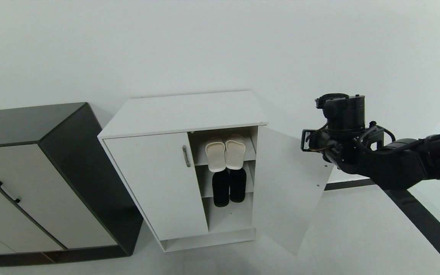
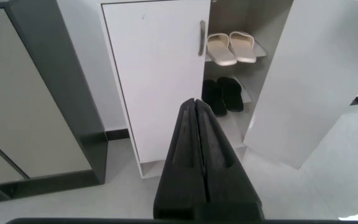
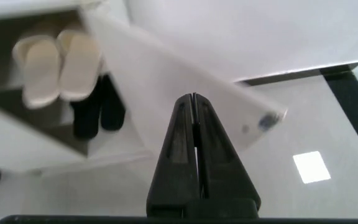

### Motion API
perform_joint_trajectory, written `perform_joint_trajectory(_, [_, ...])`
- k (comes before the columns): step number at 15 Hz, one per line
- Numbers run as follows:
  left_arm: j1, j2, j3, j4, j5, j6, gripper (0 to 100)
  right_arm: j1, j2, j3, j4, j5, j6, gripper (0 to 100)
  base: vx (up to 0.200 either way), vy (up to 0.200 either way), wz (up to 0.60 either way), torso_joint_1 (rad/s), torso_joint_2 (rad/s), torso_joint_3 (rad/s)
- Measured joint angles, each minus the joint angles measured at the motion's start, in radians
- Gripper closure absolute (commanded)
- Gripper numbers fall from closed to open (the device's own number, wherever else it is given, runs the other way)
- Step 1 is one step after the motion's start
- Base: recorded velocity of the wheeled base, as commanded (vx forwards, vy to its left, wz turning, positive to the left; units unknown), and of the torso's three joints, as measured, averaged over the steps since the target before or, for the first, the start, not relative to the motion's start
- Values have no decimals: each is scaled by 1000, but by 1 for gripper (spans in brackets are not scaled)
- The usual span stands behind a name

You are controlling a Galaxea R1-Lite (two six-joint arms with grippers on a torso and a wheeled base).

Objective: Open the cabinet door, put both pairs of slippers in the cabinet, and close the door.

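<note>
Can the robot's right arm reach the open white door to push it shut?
Probably yes. The right claw hangs close to the free edge of the open cabinet door, and nothing stands between them. The claw is shut, so it could likely push.

White cabinet (image 1: 181, 110) and its open door (image 1: 285, 191): smooth matt board, painted or laminated. Handle (image 1: 186, 156): metal, dull sheen. Cream slippers (image 1: 225, 152): smooth matt foam or rubber. Black slippers (image 1: 228, 185): matt, material unclear. Dark cabinet (image 1: 71, 126): smooth, faint gloss. Floor (image 1: 357, 236): pale, polished, reflective.
</note>
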Motion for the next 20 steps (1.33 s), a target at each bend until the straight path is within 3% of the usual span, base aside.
perform_joint_trajectory(3, [0, 0, 0, 0, 0, -1, 100, -76, 95, -122, 7, 11, -3, 100, 0, 0, 0, 0, 0, 0])
perform_joint_trajectory(8, [0, 0, 0, 0, 25, -3, 100, -128, 193, -212, 9, 21, 0, 100, 0, 0, 0, 0, 0, 0])
perform_joint_trajectory(20, [0, 0, 1, -1, 25, -3, 100, -134, 272, -223, 18, 26, 6, 100, 0, 0, 0, 0, 0, 0])
